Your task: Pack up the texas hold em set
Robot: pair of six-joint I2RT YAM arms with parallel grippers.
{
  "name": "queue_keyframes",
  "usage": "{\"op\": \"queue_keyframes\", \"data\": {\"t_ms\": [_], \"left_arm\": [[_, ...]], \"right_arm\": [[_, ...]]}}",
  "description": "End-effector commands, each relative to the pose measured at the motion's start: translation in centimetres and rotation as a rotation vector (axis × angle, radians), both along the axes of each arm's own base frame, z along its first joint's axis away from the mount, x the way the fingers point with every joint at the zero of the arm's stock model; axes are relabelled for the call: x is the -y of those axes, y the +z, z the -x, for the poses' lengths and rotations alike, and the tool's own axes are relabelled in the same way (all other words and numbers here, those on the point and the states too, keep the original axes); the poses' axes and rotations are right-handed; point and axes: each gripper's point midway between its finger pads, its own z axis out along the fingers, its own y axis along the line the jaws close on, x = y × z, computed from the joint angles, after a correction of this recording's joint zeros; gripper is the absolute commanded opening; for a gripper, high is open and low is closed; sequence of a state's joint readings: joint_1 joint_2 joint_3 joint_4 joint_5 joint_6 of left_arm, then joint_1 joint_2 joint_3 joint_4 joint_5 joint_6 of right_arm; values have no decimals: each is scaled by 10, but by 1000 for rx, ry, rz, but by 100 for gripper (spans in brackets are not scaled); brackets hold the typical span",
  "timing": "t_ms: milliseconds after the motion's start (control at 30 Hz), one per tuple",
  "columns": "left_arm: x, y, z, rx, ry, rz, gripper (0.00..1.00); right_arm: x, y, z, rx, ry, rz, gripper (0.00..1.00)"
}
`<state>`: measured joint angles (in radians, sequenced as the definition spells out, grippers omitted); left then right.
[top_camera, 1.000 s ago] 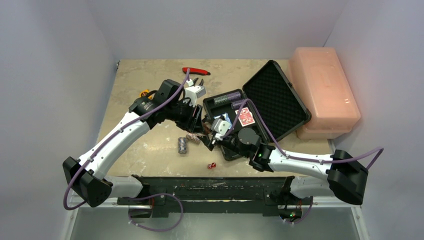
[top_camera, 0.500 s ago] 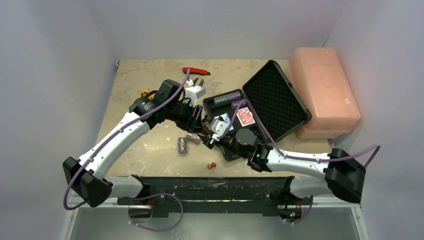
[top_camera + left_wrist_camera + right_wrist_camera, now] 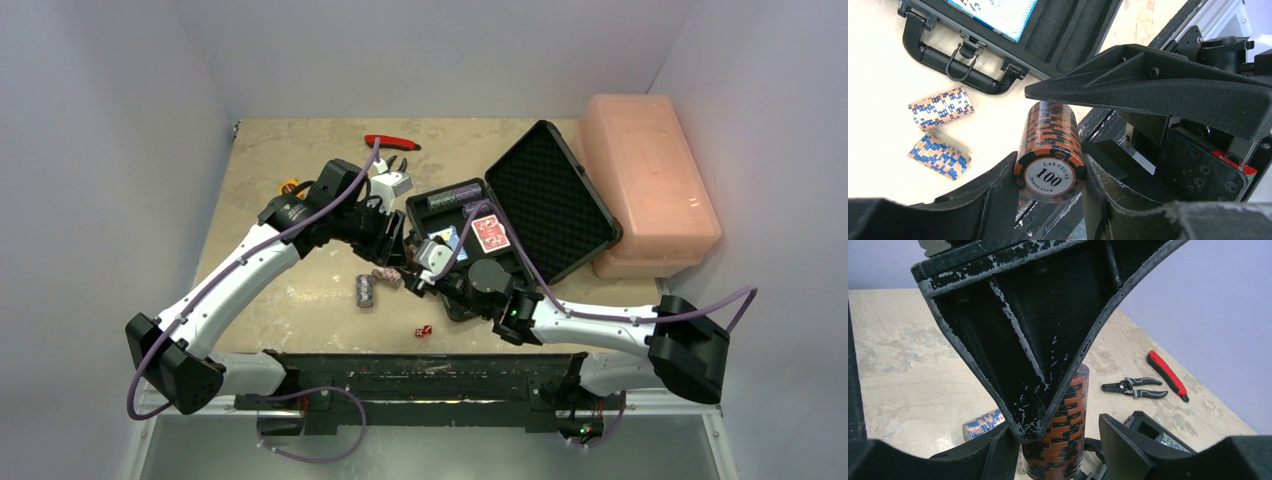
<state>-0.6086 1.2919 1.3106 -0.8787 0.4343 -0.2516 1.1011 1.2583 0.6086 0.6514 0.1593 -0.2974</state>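
Beige, mottled tabletop (image 3: pixel 270 150) beneath everything. At the left, left arm reaching in from the near corner toward the middle. Left gripper (image 3: pixel 1048 170) clenched on an orange-and-black chip stack (image 3: pixel 1050 145), both fingers pressed against its sides, the "100" face turned to the wrist camera.

Just left of that grip, on bare table: blue-and-white chip stack (image 3: pixel 365 290) lying on its side, second such stack (image 3: pixel 386 275) just beside it. Nearer the front edge and apart from both: tiny red dice (image 3: pixel 423 331). Toward the back edge: red-handled tool (image 3: pixel 390 142), with dark-handled pliers (image 3: pixel 1133 387) close by.

Coming in from the other side: right gripper (image 3: pixel 1054 435), jaws parted and straddling the same orange-and-black chip stack, a sliver of gap showing at one finger, so not clamped. Cannot tell whether the other finger touches, hidden as it is behind the left gripper.

Right of the two grippers: black case (image 3: pixel 1073 30) lying open, handle (image 3: pixel 943 59) toward the loose stacks. Inside, blue deck (image 3: pixel 995 15), red deck (image 3: pixel 490 233) beside it, and further chip stacks (image 3: pixel 452 197) laid in the far slots. Foam-lined lid (image 3: pixel 550 200) flung back, resting against the pink box (image 3: pixel 650 185) at far right.
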Motion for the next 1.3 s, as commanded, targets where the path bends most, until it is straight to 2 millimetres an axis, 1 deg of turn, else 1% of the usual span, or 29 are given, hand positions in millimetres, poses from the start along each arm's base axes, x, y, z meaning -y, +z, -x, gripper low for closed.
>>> {"op": "queue_keyframes", "data": {"t_ms": [0, 67, 167, 433, 567, 600, 700, 767, 833, 967, 1033, 1067, 1167, 1267], "left_arm": [[10, 26, -4, 64, -16, 98, 0], [10, 26, -4, 64, -19, 100, 0], [10, 25, -4, 63, -19, 98, 0], [9, 24, -4, 65, -16, 90, 0], [8, 24, -5, 72, -11, 84, 0], [7, 25, -5, 75, -11, 84, 1], [6, 28, -3, 92, -15, 94, 12], [4, 30, -2, 106, -13, 95, 22], [3, 31, -3, 122, -9, 97, 36], [-1, 32, -4, 139, 5, 83, 67], [-4, 33, -6, 155, 19, 77, 78], [-6, 33, -7, 165, 33, 68, 81], [-16, 34, -15, 203, 85, 36, 84], [-21, 41, -18, 250, 116, 37, 89]], "right_arm": [[-7, 30, -5, 52, -20, -62, 62], [-7, 29, -6, 54, -26, -60, 61], [-7, 28, -6, 57, -32, -57, 54], [-8, 28, -3, 49, -26, -59, 24], [-13, 30, 2, 43, -8, -65, 11], [-14, 30, 3, 40, -5, -67, 8], [-19, 30, 7, 28, 10, -72, 2], [-22, 29, 9, 17, 15, -79, 0], [-23, 28, 9, 6, 12, -85, 0], [-24, 27, 10, -17, 11, -108, 0], [-24, 27, 11, -26, 13, -122, 0], [-23, 27, 12, -31, 13, -129, 0], [-23, 29, 12, -52, 5, -151, 0], [-21, 31, 11, -74, -9, -176, 0]]}}
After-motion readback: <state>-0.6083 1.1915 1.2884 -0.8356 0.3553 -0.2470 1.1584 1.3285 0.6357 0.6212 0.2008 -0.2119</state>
